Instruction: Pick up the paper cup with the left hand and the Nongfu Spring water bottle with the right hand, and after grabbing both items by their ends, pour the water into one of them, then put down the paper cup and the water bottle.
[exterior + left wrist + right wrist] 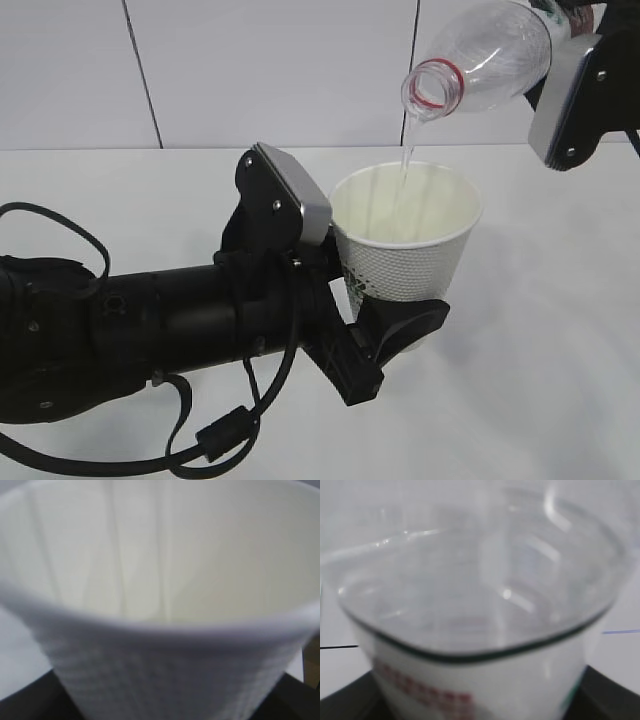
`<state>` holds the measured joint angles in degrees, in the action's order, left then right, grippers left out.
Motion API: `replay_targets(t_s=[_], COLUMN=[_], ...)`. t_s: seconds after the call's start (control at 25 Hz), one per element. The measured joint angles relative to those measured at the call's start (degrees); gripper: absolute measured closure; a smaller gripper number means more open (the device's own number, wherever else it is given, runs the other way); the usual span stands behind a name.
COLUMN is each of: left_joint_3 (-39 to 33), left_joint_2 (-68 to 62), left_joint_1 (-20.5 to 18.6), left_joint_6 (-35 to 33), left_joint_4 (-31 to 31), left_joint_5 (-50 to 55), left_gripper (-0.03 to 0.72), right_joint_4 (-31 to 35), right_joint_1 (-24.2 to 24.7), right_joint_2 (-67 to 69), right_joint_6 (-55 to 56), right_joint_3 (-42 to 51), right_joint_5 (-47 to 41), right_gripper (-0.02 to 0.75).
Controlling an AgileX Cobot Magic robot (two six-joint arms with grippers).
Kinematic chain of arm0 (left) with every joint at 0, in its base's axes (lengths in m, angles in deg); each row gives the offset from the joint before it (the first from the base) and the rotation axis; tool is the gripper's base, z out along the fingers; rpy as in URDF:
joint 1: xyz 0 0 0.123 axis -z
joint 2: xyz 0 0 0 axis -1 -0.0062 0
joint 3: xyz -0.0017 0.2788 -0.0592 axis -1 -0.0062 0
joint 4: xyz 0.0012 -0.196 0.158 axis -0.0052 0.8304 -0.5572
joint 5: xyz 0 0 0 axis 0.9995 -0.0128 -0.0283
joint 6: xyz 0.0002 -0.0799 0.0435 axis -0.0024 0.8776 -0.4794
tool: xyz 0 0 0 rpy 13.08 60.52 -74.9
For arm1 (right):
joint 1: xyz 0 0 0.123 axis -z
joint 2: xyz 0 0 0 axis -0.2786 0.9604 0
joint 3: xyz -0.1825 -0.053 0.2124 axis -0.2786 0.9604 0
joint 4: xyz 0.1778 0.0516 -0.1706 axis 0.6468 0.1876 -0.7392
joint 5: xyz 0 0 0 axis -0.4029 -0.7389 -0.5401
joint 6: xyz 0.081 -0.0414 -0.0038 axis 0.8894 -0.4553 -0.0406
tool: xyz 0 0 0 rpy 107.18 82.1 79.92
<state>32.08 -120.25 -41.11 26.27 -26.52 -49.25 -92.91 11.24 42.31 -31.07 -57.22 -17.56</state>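
Note:
My left gripper (388, 305) is shut on the lower part of the white dimpled paper cup (405, 240), holding it upright above the table. The Nongfu Spring water bottle (495, 55) is tilted mouth-down at the top right, with my right gripper (572, 62) shut on its rear end. A thin stream of water (407, 150) falls from the red-ringed mouth (435, 88) into the cup. In the left wrist view the cup (160, 675) fills the frame between dark fingers (22, 702). The right wrist view is filled by the clear bottle (480, 595) and its label (470, 680).
The white table (560, 330) runs to a white panelled wall (250, 70) with dark seams. My left arm (130, 330) lies across the lower left, its black cable (215, 440) looping under it. The right gripper's grey plate (563, 100) hangs at the top right.

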Motion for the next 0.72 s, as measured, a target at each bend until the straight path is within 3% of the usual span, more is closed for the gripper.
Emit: replay_targets(t_s=[0.72], left_joint_3=[0.0], left_joint_2=[0.0], left_joint_1=[0.0], left_joint_6=[0.0], left_joint_4=[0.0], left_joint_5=[0.19], left_gripper=[0.128], right_joint_4=[0.0], right_joint_1=[0.0], right_joint_2=[0.0], right_joint_6=[-0.95], right_joint_3=[0.0], right_joint_5=[0.0], right_gripper=[0.235])
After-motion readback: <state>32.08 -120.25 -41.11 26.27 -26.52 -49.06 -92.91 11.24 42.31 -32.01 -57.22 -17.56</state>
